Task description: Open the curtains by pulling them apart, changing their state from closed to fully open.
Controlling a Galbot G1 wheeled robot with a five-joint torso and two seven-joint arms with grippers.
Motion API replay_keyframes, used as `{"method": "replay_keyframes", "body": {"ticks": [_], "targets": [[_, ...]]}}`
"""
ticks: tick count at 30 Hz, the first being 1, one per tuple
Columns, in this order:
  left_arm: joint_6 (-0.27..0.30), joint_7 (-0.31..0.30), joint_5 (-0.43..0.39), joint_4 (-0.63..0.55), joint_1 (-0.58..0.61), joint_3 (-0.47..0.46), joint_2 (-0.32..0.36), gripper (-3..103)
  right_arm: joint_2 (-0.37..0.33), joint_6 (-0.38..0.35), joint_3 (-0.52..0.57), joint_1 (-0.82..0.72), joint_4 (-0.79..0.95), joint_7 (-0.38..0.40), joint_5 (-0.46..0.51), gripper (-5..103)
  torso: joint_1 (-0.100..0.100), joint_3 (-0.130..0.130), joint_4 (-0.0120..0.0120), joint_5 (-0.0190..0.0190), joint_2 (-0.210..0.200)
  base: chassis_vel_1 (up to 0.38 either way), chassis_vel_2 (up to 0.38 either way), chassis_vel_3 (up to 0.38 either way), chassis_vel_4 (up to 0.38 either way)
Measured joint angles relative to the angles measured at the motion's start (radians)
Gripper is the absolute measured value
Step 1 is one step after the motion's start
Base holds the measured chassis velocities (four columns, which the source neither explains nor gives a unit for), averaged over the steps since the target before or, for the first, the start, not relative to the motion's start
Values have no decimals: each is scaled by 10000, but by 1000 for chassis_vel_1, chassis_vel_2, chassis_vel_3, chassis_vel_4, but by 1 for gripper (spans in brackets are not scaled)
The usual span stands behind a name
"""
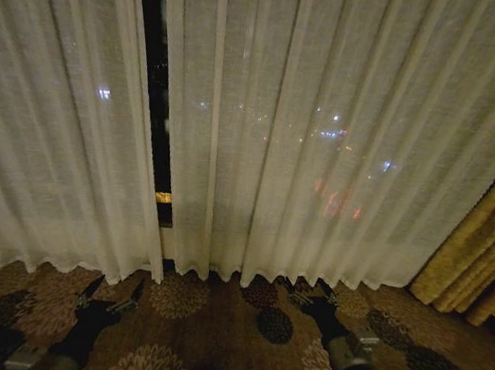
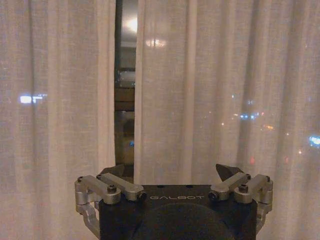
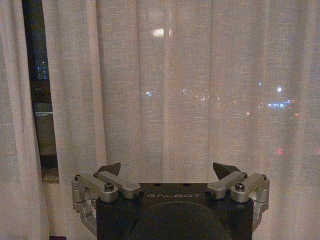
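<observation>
Curtains (image 1: 326, 131): sheer pleated cream, narrow gap; left hand (image 1: 112, 297), right hand (image 1: 313, 296) spread, empty.

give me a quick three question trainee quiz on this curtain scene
1. True or false: the two sheer curtains are already fully apart.
2. Multiple choice: what lies to the robot's right of the sheer panels? A) a golden-yellow drape B) a wooden door C) a bookshelf
3. Short answer: how do the fingers of the left tool and the right tool stand, and are they touching fabric?

Key
1. False: only a narrow dark gap shows between the panels.
2. A: the golden-yellow drape.
3. Both open, low over the patterned carpet, holding nothing and clear of the fabric.
</observation>
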Motion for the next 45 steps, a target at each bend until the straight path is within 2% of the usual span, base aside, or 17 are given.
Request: {"method": "replay_keyframes", "body": {"ticks": [16, 45], "targets": [[-323, 37, 198, -56, 202, -1, -118, 100, 74, 41, -6, -87, 18, -86, -47, 100, 0, 0, 0, 0, 0, 6, 43, -4, -36], [-886, 298, 208, -108, 560, -195, -362, 100, 74, 68, -191, -280, 175, -328, -323, 100, 0, 0, 0, 0, 0, -5, 149, 6, -163]]}}
